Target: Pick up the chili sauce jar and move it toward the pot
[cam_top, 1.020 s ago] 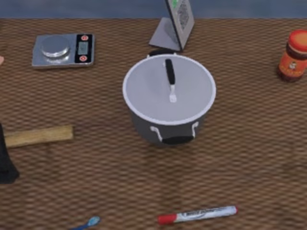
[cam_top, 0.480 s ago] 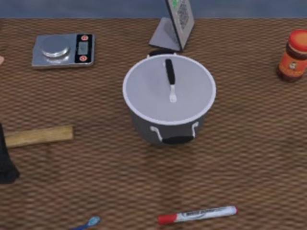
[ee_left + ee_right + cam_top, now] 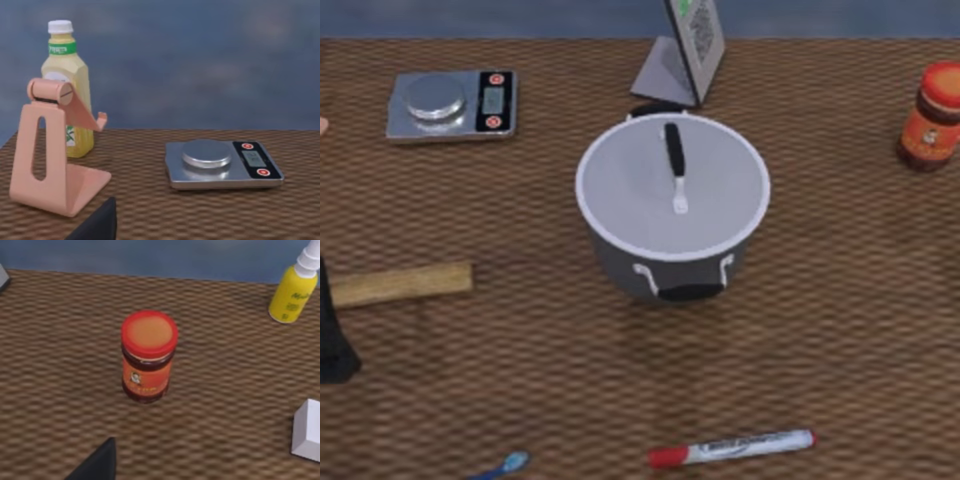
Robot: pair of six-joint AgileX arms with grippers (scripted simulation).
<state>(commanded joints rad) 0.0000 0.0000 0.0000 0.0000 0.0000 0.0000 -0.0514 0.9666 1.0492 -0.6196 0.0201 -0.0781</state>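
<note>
Right fingers (image 3: 95, 462) hover near upright chili sauce jar (image 3: 149, 356)

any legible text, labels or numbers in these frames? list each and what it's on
None reads clearly.
Small orange-lidded chili sauce jar: orange label with a small picture, print too blurred.
Red-capped white marker: dark print along the barrel, too small.
Yellow bottle with white cap: green neck band with white lettering, unreadable.
Silver kitchen scale: display blank.
Grey stand card: code-like pattern, no words.
</note>
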